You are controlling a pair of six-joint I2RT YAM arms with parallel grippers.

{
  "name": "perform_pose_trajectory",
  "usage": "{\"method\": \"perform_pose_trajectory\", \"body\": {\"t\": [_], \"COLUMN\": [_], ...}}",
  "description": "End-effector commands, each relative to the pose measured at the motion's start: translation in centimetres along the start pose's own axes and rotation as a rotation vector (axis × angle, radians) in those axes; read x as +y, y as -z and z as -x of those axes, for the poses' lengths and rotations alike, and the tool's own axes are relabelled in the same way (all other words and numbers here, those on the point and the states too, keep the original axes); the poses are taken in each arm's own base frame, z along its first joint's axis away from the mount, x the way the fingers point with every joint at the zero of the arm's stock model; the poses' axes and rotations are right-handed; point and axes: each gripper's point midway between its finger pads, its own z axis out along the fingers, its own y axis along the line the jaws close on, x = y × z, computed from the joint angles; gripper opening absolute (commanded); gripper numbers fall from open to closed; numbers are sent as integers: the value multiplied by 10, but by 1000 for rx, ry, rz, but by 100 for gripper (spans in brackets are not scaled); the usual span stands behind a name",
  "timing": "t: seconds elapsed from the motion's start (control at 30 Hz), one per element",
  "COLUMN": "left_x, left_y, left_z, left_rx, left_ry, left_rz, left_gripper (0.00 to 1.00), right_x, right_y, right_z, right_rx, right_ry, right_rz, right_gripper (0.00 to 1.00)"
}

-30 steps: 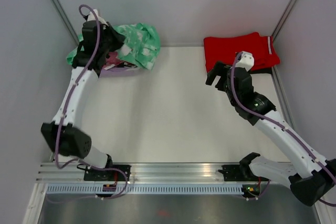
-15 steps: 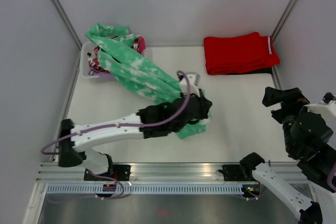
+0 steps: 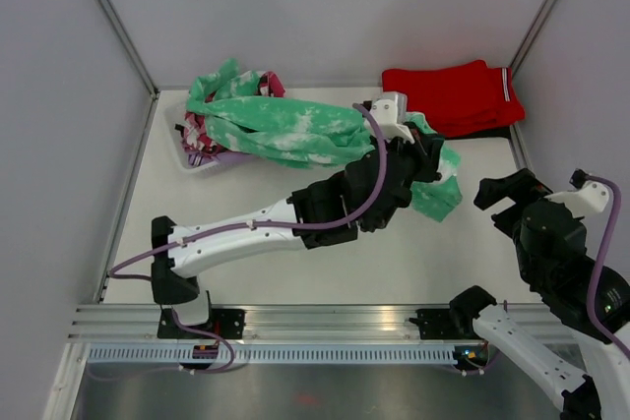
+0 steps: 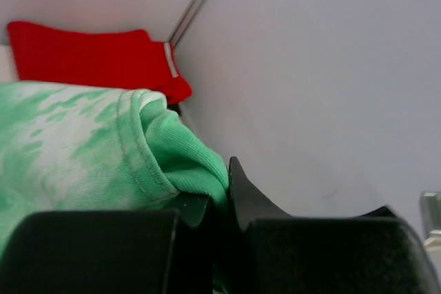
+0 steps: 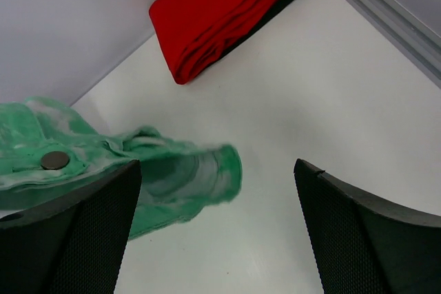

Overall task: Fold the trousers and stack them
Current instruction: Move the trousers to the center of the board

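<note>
Near table free — trousers and left arm cross mid-table.

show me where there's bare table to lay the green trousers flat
Bare white table spans the near middle, between the left arm and the open right gripper. The far edge is crowded: mint green tie-dye trousers, pale basket, folded red trousers.

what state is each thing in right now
green trousers, unfolded, one end pinched in the left tool, the other end draped over the bin
red trousers, folded, lying flat at the far right corner
bin, upright, holding a pink garment under the green cloth
left tool, shut on the green trousers
right tool, open, empty
</note>
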Motion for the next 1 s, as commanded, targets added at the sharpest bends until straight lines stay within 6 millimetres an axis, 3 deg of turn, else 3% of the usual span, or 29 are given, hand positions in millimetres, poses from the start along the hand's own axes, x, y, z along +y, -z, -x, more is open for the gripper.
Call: {"method": "perform_pose_trajectory", "body": {"t": [0.0,0.03,0.07,0.1,0.17,0.2,0.23,0.3,0.33,0.4,0.43,0.47,0.5,0.53,0.6,0.63,0.7,0.73,0.77,0.8,0.83,0.9,0.93,0.97], "left_x": [49,63,73,104,113,130,133,147,168,182,215,230,244,276,307,322,347,370,383,396,419,449,476,493], "left_y": [8,15,26,39,60,75,83,101,114,119,127,126,129,124,128,132,141,154,162,169,177,183,186,188], "left_z": [-37,-51,-58,-96,-132,-152,-162,-177,-181,-159,-144,-128,-103,-79,-50,-5,27,60,69,77,89,85,83,73], "left_rx": [23,59,106,197,340,397,431,505,561,528,539,501,471,443,375,251,141,34,-1,-29,-69,-65,-51,-22], "left_ry": [-85,-84,-76,-90,-73,-111,-130,-164,-219,-196,-229,-159,-102,-40,3,75,116,168,189,202,233,287,352,381], "left_rz": [117,141,144,192,130,117,100,121,189,289,411,499,548,636,667,671,691,748,786,828,896,977,1037,1066], "left_gripper": [3,10,11,11,15,21,46,79,99,100,100,100,100,100,100,100,100,100,100,100,100,100,100,100], "right_x": [-3,-4,-5,-5,-5,-1,2,11,16,33,44,51,68,76,103,116,147,166,186,205,220,251,264,277], "right_y": [-8,-9,-9,-8,-9,-10,-12,-23,-28,-40,-42,-48,-52,-55,-64,-65,-76,-77,-90,-84,-93,-95,-108,-104], "right_z": [-10,-10,-10,-7,-8,-7,-12,-27,-45,-64,-83,-94,-94,-100,-108,-107,-119,-118,-129,-140,-157,-171,-190,-205], "right_rx": [29,26,22,7,0,-5,12,56,115,173,244,275,265,278,292,291,325,325,332,352,370,328,352,361], "right_ry": [22,17,12,-5,-12,-17,8,57,113,156,184,237,227,240,297,317,383,394,413,467,502,578,614,647], "right_rz": [-56,-62,-66,-58,-48,-35,-22,-5,22,72,133,166,229,261,362,405,508,569,617,723,762,860,867,904], "right_gripper": [98,98,98,98,98,98,98,98,98,98,98,98,98,98,98,98,98,98,98,98,98,98,98,98]}}
